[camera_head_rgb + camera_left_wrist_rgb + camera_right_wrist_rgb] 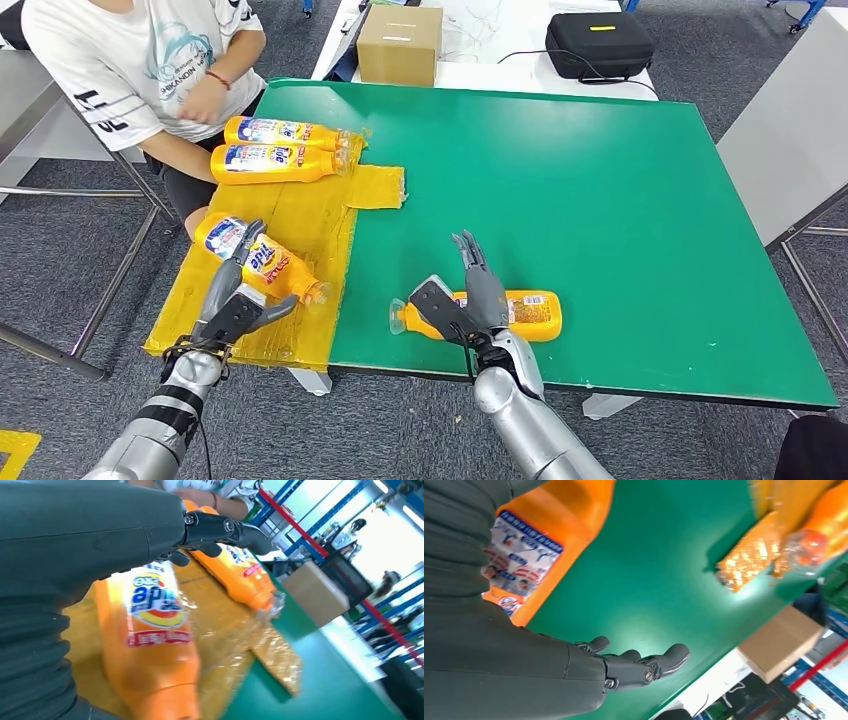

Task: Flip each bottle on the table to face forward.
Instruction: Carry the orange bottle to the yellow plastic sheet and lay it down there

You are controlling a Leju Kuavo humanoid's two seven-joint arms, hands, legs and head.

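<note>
The right hand [478, 300] sits over the orange bottle [500, 314] lying on its side near the front edge of the green table [620, 200]. Its fingers are stretched out and spread, thumb off to the side; the head view puts the hand right over the bottle's middle, but I can't tell whether it's actually touching. The right wrist view shows those fingers [644, 667] apart over bare green, gripping nothing. The bottle's label there is white and blue with small pictures and print too tiny to read, so that looks like the back panel. Its clear cap points toward the yellow mat [290, 240].

The left hand [232, 300] is above the yellow mat, which covers the table's left side, and hovers over the nearest mat bottle [258, 262], fingers open above it rather than wrapped round. That bottle lies at an angle, cap toward the green, with a blue and white logo over a red band; the letters are blurred in the wrist view, so I can't make out the brand.

Further back on the mat lie two more orange bottles [280, 148] side by side, blue and white labels up, caps toward the green. A person in a white T-shirt [140, 60] sits just behind them. Beyond the table's far edge are a cardboard box [398, 45] and a black case [598, 45].
</note>
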